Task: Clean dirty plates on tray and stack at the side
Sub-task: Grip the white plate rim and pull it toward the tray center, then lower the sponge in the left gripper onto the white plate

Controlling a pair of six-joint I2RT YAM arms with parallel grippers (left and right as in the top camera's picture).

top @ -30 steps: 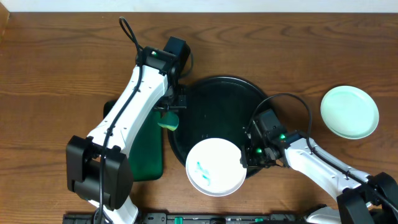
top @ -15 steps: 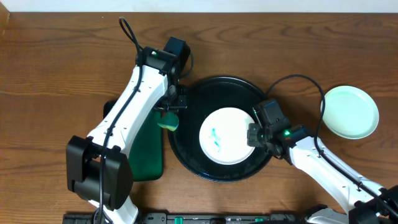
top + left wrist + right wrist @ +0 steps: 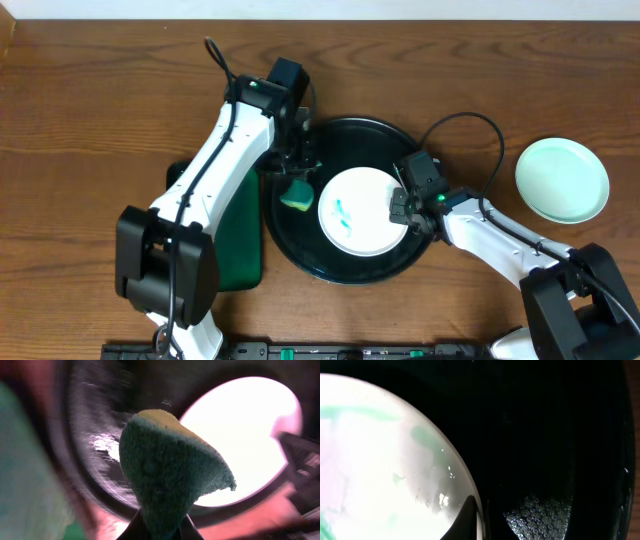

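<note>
A white plate (image 3: pixel 360 212) with teal smears lies in the round black tray (image 3: pixel 345 150). My right gripper (image 3: pixel 398 210) is shut on that plate's right rim; in the right wrist view the white plate (image 3: pixel 385 460) fills the left half and the rim passes between my fingers (image 3: pixel 465 522). My left gripper (image 3: pixel 298 172) is shut on a yellow-green sponge (image 3: pixel 296 195), which hangs over the tray just left of the plate. From the left wrist camera the sponge (image 3: pixel 170 470) stands in front of the plate (image 3: pixel 250 435).
A pale mint plate (image 3: pixel 562 180) sits on the wooden table at the right. A dark-green rectangular tray (image 3: pixel 236 250) lies left of the black tray, under my left arm. Cables trail off both arms.
The right gripper carried the white plate from the tray's front edge into the tray's middle. The left gripper moved right with the sponge, from the tray's left rim to over the tray.
</note>
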